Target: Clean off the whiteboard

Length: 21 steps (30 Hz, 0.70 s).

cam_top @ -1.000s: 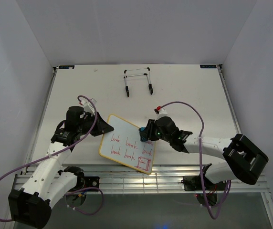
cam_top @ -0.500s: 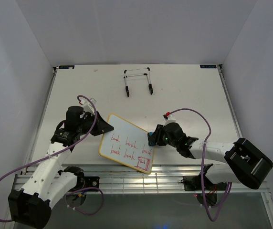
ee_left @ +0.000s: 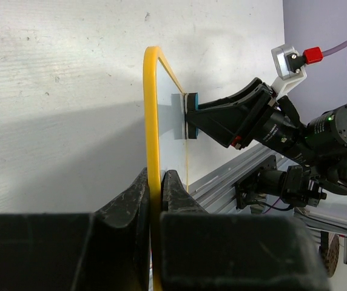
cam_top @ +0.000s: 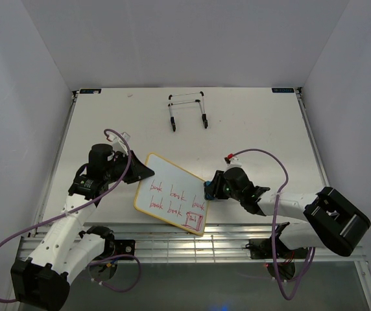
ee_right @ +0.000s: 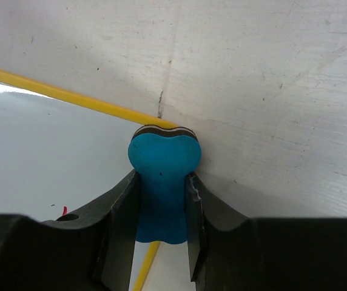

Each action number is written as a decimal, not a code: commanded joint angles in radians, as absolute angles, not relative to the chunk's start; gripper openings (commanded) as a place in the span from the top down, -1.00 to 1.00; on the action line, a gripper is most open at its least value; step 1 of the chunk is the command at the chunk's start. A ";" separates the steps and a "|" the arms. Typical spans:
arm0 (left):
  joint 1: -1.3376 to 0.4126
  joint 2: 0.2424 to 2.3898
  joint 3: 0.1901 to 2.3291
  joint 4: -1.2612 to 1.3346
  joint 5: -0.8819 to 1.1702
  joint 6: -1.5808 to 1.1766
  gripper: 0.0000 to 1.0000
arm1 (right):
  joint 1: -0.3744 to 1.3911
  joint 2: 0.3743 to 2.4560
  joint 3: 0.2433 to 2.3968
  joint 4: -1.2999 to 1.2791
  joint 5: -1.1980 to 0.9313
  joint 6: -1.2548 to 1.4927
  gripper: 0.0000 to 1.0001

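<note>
The whiteboard (cam_top: 172, 189) has a yellow frame and two rows of red handwriting, with its upper part wiped white. My left gripper (cam_top: 143, 172) is shut on its left edge; the left wrist view shows the yellow rim (ee_left: 151, 151) edge-on between my jaws. My right gripper (cam_top: 208, 190) is shut on the blue bone-shaped eraser (ee_right: 163, 185) and presses it against the board's right edge, at the corner of the frame (ee_right: 70, 97). The eraser also shows in the left wrist view (ee_left: 187, 115).
A black-and-white wire easel stand (cam_top: 187, 110) lies at the back of the white table (cam_top: 263, 123). An aluminium rail (cam_top: 237, 234) runs along the near edge. White walls close in both sides and the back.
My right gripper has slid the eraser right and slightly down, from over the board's face to its right edge. The left gripper and the board have stayed put.
</note>
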<state>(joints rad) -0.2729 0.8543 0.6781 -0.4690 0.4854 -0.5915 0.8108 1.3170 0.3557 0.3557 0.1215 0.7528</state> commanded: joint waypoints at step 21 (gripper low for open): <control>-0.285 0.881 0.663 -0.482 0.417 -0.462 1.00 | 1.052 1.474 0.710 0.259 -0.046 0.733 0.74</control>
